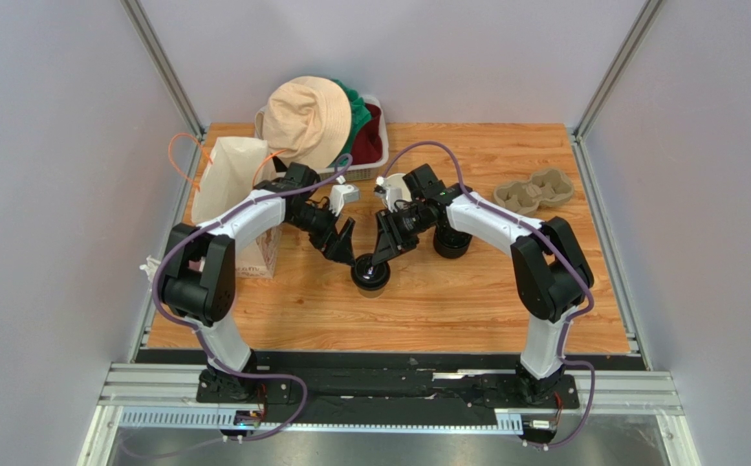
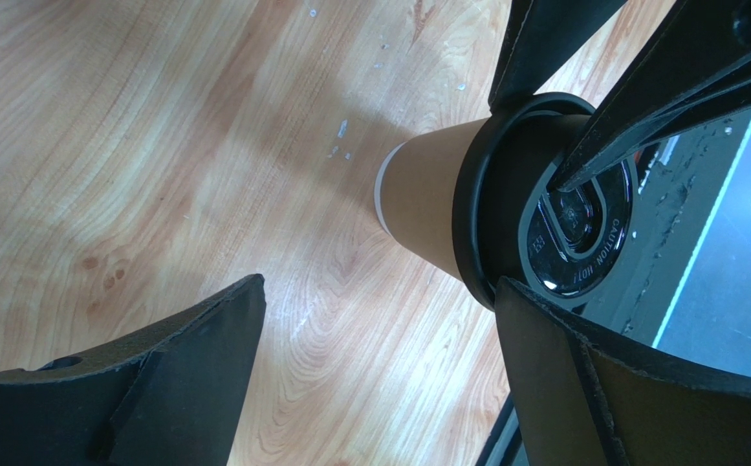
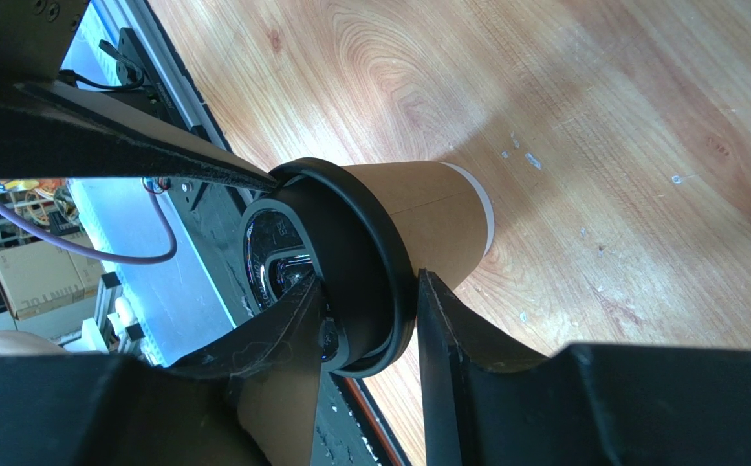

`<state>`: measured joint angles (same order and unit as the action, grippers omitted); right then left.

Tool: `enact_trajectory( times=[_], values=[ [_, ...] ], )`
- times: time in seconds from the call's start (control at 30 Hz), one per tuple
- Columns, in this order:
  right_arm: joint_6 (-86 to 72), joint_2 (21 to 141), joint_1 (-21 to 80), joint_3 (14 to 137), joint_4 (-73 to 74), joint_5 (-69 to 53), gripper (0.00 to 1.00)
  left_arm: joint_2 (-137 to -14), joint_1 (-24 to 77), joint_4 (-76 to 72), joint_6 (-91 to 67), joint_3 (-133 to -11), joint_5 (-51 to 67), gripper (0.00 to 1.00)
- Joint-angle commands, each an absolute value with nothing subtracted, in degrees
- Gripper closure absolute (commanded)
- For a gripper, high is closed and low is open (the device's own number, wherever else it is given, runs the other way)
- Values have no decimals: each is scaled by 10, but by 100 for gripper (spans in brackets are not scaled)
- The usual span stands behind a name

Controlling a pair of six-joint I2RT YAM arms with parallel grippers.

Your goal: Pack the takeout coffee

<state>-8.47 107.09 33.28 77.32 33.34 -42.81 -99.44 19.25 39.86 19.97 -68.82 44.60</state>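
Wood-grain desk (image 1: 467, 311) enclosed by pale walls (image 1: 700, 146) (metal-framed corners). Coffee (image 1: 370, 274) stands upright at centre. Right gripper (image 3: 369, 291), reaching from 1 o'clock, pinches the lid (image 3: 374, 233) rim. Left gripper (image 2: 379, 291), at 11 o'clock, is spread wide just beside it.

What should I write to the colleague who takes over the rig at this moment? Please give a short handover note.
The takeout coffee stands upright mid-table, with its black lid on.
The left gripper is open and empty, beside the cup.
The right gripper has its jaws on either side of the lid's rim; a firm grip is not certain.
Done: lid fitted.
Left: packing. The cup is in neither the paper bag nor the cup carrier.
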Motion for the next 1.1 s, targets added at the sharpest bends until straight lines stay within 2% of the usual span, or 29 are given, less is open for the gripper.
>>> enact_trajectory(
  times=[0.0, 0.33, 0.57, 0.83, 1.07],
  values=[
    [-75, 1080, 335, 779, 328, -402, 65, -1013, 194, 394, 210, -693, 463, 7],
    [-55, 1071, 374, 769, 336, -322, 64, -1027, 196, 399, 221, -671, 412, 27],
    [-44, 1064, 379, 756, 334, -295, 64, -1007, 201, 390, 226, -654, 394, 27],
    [-38, 1061, 379, 750, 335, -282, 64, -934, 193, 437, 243, -720, 489, 24],
    [-27, 1066, 379, 755, 337, -295, 64, -935, 193, 458, 271, -682, 529, 24]
  ],
)
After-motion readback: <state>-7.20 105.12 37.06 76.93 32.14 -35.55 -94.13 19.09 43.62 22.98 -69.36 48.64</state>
